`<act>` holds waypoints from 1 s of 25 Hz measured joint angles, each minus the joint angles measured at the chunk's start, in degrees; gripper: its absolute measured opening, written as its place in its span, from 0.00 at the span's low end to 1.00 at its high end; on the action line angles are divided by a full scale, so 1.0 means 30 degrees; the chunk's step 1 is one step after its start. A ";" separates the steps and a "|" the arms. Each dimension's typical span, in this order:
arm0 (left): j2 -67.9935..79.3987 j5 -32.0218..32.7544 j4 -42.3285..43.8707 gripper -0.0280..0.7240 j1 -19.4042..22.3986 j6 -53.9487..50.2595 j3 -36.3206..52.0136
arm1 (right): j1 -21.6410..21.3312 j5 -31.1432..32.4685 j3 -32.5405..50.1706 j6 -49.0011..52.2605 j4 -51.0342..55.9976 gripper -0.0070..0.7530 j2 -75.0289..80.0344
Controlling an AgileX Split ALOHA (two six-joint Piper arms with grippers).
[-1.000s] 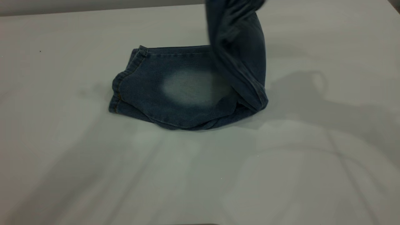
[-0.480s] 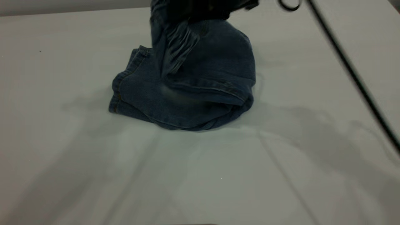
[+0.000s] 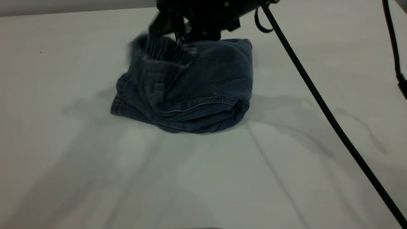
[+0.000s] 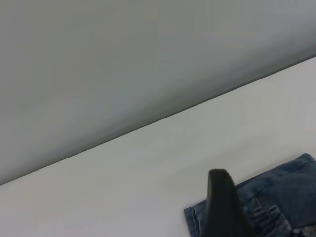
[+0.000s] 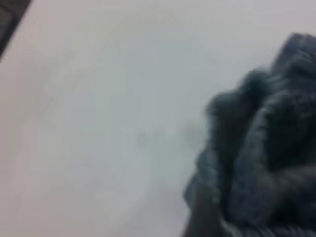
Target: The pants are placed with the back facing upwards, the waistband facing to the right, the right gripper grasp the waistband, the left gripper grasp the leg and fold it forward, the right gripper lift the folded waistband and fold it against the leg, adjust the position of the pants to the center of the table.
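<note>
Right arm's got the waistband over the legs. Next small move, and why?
Probably finish releasing the waistband. The right end effector is letting go of the bunched waistband just above the folded pants, which lie doubled on the table, the waistband end not yet flat.

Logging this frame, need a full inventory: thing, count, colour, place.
pants: 1, faded blue denim, folded in a heap mid-table, toward the far side
table: 1, white, under everything
cables: 2, black, one slanting across the near right of the table, one at the far right
right hand: 1, black, at the pants' upper far edge, waistband cloth bunched against it
left hand: 1, black, off the pants, high above the table, only one finger in view
</note>
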 joint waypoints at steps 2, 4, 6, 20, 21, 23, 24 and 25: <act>0.0060 0.0000 0.0000 0.57 0.0000 0.0000 0.0000 | 0.0000 0.0792 -0.0365 0.0630 -0.0210 0.72 0.0000; 0.0169 0.0000 0.0000 0.57 0.0000 0.0000 0.0000 | 0.0156 0.1115 -0.0977 0.2577 -0.1098 0.76 0.0000; 0.0252 0.0006 0.0000 0.57 0.0000 0.0000 0.0000 | 0.0457 0.1045 -0.1803 0.5083 -0.3910 0.77 0.0000; 0.0287 0.0126 0.0000 0.57 0.0000 -0.0012 0.0000 | 0.3206 0.4602 -0.9294 3.1921 -2.7692 0.65 0.1855; 0.0287 0.0239 0.0000 0.57 0.0000 -0.0012 0.0000 | 0.3351 0.4807 -0.9977 3.2264 -2.7812 0.64 0.2293; 0.0287 0.0557 0.0000 0.57 0.0000 -0.0012 0.0000 | 0.3624 0.5283 -1.1190 3.3045 -2.7861 0.64 0.3157; 0.0287 0.0727 0.0000 0.57 0.0000 -0.0012 0.0000 | 0.3730 0.5598 -1.1776 3.3669 -2.7902 0.64 0.3644; 0.0287 0.0870 0.0000 0.57 0.0000 -0.0012 0.0000 | 0.3781 0.5818 -1.2284 3.4450 -2.7900 0.64 0.4136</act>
